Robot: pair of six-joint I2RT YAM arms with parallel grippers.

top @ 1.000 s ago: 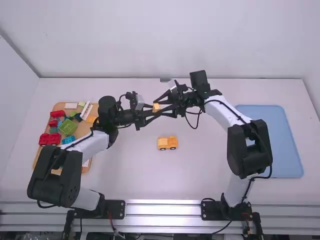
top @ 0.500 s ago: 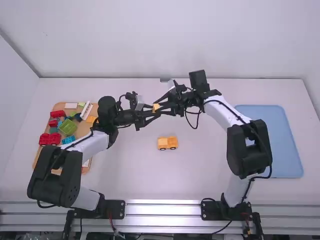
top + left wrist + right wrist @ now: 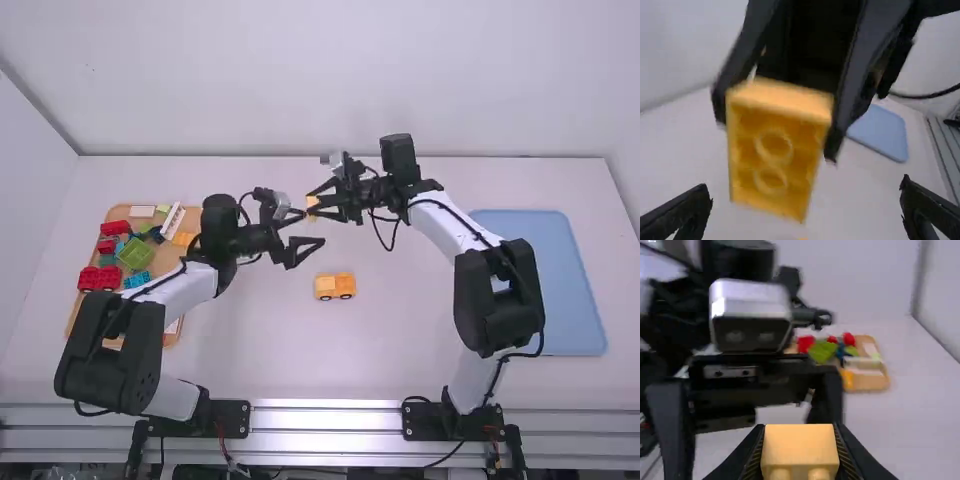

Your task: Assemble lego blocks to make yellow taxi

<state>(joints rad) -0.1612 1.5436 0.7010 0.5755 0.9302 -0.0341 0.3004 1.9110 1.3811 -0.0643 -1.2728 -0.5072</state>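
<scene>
- Two robot arms face each other above a white table point(image 3: 420, 330), their grippers near one another in the upper middle of the high view.
- The right gripper point(image 3: 311, 204), just above the centre of the frame, has its fingers closed in on a yellow block point(image 3: 312, 202), clamped between them and held up off the table.
- The left gripper point(image 3: 314, 228), just beside it and a little lower in the frame, is empty, its two fingers spread wide.
- In the left wrist view, those open fingers point(image 3: 925, 210) stand apart from the block, whose hollow underside, with two round tubes, faces the camera.
- In the right wrist view, the same block sits squarely between the dark, ridged pads point(image 3: 847, 447), two round studs visible.
- A small yellow vehicle point(image 3: 335, 286) stands upright on its wheels on the table, just below the centre of the high view, well apart from both grippers.
- At left in the frame, a wooden tray point(image 3: 118, 211) carries red blocks point(image 3: 99, 278), a green block point(image 3: 136, 253), a blue block point(image 3: 137, 280) and a long white piece point(image 3: 173, 220).
- At right in the frame, a pale blue tray point(image 3: 545, 280) lies flat on the table, partly behind the right arm point(image 3: 497, 290).
</scene>
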